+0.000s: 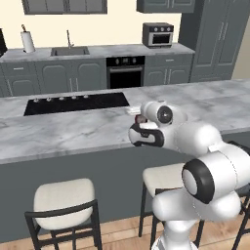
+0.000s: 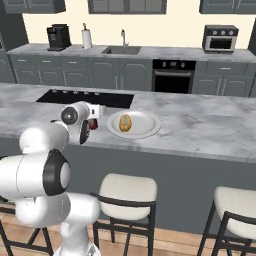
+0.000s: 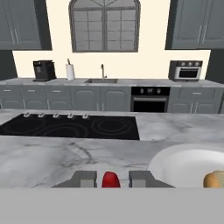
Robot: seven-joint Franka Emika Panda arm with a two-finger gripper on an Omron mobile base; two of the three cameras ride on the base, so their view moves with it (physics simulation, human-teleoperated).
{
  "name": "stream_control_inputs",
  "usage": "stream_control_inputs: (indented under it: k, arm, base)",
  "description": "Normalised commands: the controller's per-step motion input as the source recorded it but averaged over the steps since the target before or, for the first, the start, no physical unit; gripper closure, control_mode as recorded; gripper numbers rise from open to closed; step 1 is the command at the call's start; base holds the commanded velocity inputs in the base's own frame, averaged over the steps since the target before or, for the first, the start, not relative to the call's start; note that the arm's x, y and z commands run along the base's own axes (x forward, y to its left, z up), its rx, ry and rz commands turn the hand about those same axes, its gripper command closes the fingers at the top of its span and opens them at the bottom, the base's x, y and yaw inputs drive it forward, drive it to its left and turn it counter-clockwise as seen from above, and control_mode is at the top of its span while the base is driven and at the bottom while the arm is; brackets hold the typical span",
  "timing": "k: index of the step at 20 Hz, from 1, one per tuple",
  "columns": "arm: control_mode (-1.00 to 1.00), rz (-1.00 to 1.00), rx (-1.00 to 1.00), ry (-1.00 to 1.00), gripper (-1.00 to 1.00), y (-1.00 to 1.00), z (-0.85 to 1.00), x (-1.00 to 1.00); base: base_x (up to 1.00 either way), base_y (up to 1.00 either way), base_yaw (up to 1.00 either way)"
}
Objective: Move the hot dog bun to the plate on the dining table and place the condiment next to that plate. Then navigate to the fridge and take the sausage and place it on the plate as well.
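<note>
Long grey marble worktop (image 2: 200, 130) spans the scene, black cooktop (image 2: 85, 97) inset just behind the plate's left. The plate (image 2: 145, 127) sits near the worktop's front edge, hot dog bun (image 2: 125, 123) lying on it. Just left of the plate, the gripper (image 3: 111, 180) is clamped around the red condiment (image 3: 110, 179).

all three pictures are bright and evenly lit, with no glare. the light is soft and flat, and no lamp shows. a faint shadow lies under the edge of the dining table (image 2: 200, 125) above the stools (image 2: 127, 192). everything looks a bit soft and grainy, near and far alike. straight lines stay straight at the edges.
</note>
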Motion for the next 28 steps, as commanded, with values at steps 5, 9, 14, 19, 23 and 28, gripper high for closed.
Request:
stream_control_inputs:
  k: [5,9,14,19,23,28]
  arm:
    - [-1.00,-0.01,0.00,0.07,1.00,0.00,-0.32,0.24]
    - [-1.00,0.00,0.00,-0.01,1.00,0.01,-0.21,0.21]
    - [-1.00,0.00,0.00,-0.02,1.00,0.06,-0.11,0.39]
    - [-1.00,0.00,0.00,0.00,1.00,0.07,-0.14,0.45]
    - [-1.00,0.00,0.00,0.00,1.00,0.02,-0.22,0.48]
    - [-1.00,-0.01,-0.01,0.01,1.00,0.00,-0.49,0.08]
  base:
    - [0.00,0.00,0.00]
    - [0.00,0.00,0.00]
    - [0.00,0.00,0.00]
    - [0.00,0.00,0.00]
    - [0.00,0.00,0.00]
    - [0.00,0.00,0.00]
